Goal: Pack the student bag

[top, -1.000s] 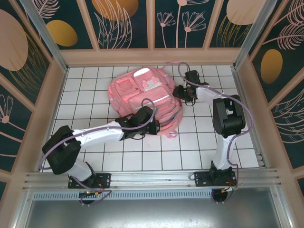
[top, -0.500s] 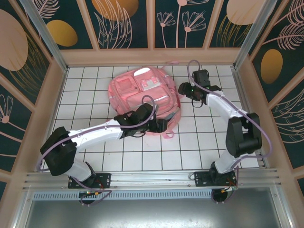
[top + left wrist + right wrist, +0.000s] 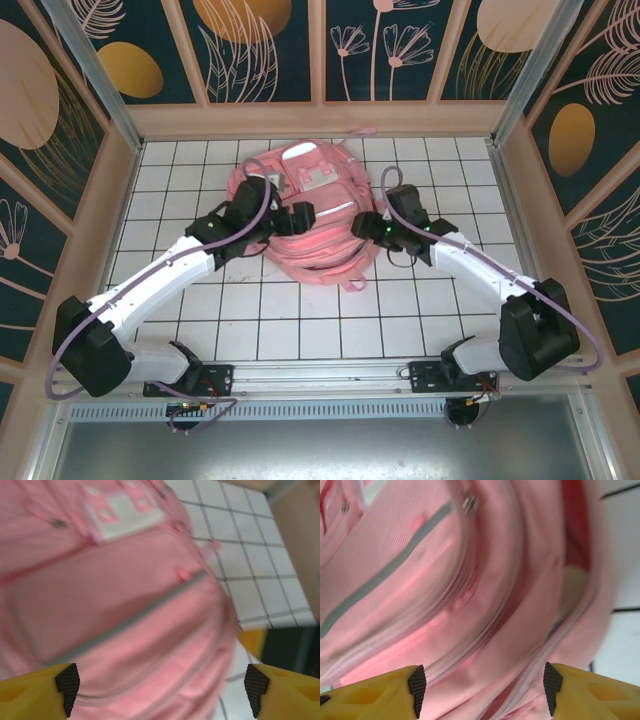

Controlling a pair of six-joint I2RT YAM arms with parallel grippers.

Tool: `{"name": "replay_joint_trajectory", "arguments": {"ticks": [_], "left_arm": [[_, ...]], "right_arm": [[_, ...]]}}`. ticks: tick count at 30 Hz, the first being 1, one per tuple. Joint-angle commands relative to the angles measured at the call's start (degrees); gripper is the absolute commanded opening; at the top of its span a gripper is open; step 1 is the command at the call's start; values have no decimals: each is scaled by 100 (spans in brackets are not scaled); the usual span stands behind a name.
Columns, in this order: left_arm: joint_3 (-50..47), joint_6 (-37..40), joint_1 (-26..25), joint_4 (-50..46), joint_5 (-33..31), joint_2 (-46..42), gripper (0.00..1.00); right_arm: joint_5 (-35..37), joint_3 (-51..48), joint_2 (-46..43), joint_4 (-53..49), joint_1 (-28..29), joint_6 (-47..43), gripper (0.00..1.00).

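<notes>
- White tiled table (image 3: 300, 330) holds the student bag (image 3: 322, 178), far centre.
- My left gripper (image 3: 297, 215) has just let go, jaws apart, over the bag's front.
- My right gripper (image 3: 362, 228), also apart, has swung to its right edge. I expect a regrasp.

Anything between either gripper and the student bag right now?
Nothing visible. The left gripper and the right gripper both hang open over the student bag, with its pink fabric directly beyond their fingertips and no other item between.

Student bag (image 3: 130, 595) blurred in wrist views, edges cut off
</notes>
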Motion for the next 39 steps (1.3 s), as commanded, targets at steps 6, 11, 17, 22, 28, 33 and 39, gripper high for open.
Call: {"name": "replay_joint_trajectory", "arguments": {"ticks": [6, 11, 17, 22, 28, 33, 39], "left_arm": [[-418, 431, 1607, 283, -19, 644, 86], [-349, 192, 2358, 906, 504, 1418, 85], [37, 187, 2559, 1325, 1017, 2160, 70], [68, 230, 2559, 1434, 996, 2540, 44], [-345, 113, 2559, 1464, 1032, 2353, 0], [-1186, -321, 2537, 1724, 1313, 1748, 0], [-2020, -1081, 2075, 2104, 1455, 997, 0]], "right_arm": [[85, -454, -56, 570, 811, 880, 66], [156, -458, 132, 628, 1050, 966, 66], [291, -359, 400, 629, 1074, 908, 65], [391, -156, 689, 558, 1029, 747, 63], [475, -59, 855, 458, 509, 375, 56], [394, 143, 1209, 430, -170, -134, 54], [377, 773, 1845, 380, -881, -711, 54]]}}
